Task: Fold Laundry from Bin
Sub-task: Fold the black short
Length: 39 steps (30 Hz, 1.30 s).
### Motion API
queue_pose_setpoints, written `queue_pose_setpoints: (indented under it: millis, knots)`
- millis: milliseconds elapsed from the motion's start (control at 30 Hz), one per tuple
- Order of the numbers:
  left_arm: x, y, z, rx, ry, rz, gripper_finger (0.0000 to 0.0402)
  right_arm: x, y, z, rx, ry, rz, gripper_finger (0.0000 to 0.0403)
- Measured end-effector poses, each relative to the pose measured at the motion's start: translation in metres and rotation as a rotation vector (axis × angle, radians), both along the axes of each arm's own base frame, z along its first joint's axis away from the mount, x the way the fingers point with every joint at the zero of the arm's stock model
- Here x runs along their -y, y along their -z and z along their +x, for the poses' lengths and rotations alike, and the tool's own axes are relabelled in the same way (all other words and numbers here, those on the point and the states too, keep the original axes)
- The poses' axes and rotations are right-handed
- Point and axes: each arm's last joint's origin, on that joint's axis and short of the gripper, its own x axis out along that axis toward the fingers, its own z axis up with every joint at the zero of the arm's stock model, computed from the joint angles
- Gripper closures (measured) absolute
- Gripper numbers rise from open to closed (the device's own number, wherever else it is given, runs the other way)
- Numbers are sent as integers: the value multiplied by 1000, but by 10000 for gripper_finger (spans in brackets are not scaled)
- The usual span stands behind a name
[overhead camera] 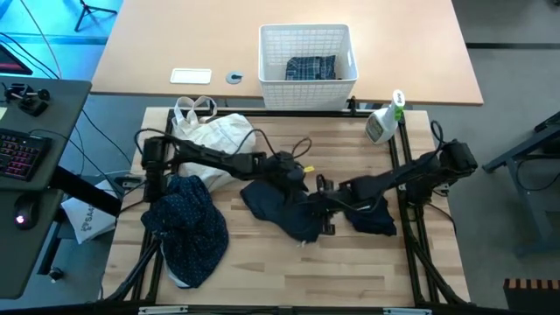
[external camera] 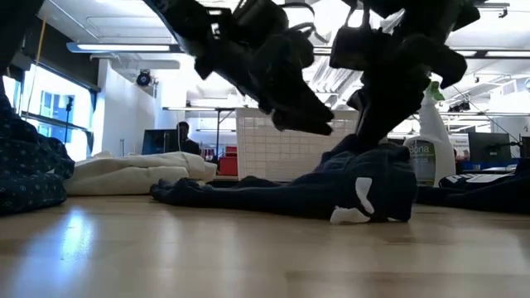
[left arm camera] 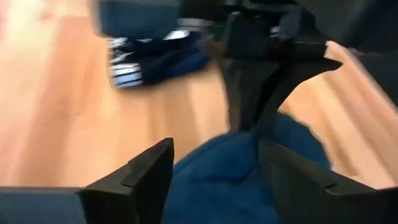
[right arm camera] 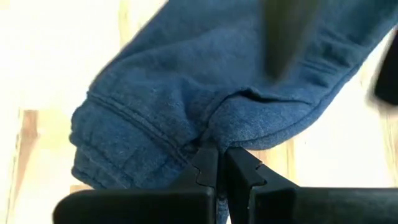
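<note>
- Step in hand: spreading the plain dark navy piece [overhead camera: 284,208] on the table [overhead camera: 350,271], in front of the bin [overhead camera: 307,54] — probably a regrip.
- Right gripper [right arm camera: 219,163]: fingers together, pinching a fold of the navy piece at its hem end.
- Left gripper [left arm camera: 214,165]: fingers apart, just above the same piece, holding nothing; close to the right gripper.
- Plaid shirt [overhead camera: 311,67] is in the bin; dotted navy shirt [overhead camera: 188,223] heaped well left of the navy piece, cloth bag [overhead camera: 214,136] behind it.
- Next, I'd say: left needs a fresh edge — then pull apart w/ right to flatten.
</note>
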Motion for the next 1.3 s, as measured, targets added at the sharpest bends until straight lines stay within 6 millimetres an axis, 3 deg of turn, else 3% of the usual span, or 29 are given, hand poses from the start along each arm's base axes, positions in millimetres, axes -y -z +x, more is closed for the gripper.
queue_pose_setpoints:
  millis: [233,400,533,700,800,900,1100,1200,1300]
  knots:
    - [5,34,7,-16,170,-60,167,-5,-1,0,20,47,23,402]
    - [6,52,9,-59,177,-75,179,-5,-2,1,30,47,30,402]
    - [5,55,9,-82,151,-64,200,-4,-2,1,29,47,32,399]
    - [0,59,2,-205,-20,30,229,8,-17,-12,-4,181,99,340]
    - [-4,52,-4,-265,-177,67,240,16,-29,-26,-20,329,170,280]
    - [-7,31,-8,-247,-285,92,249,20,-26,-43,-43,525,288,215]
    - [-10,-29,-23,-115,-413,144,254,17,17,-56,56,793,657,108]
    - [-8,-46,-32,-111,-407,114,254,18,40,-63,87,929,812,87]
    - [-1,-46,-37,-162,-320,48,255,20,54,-65,131,1022,882,83]
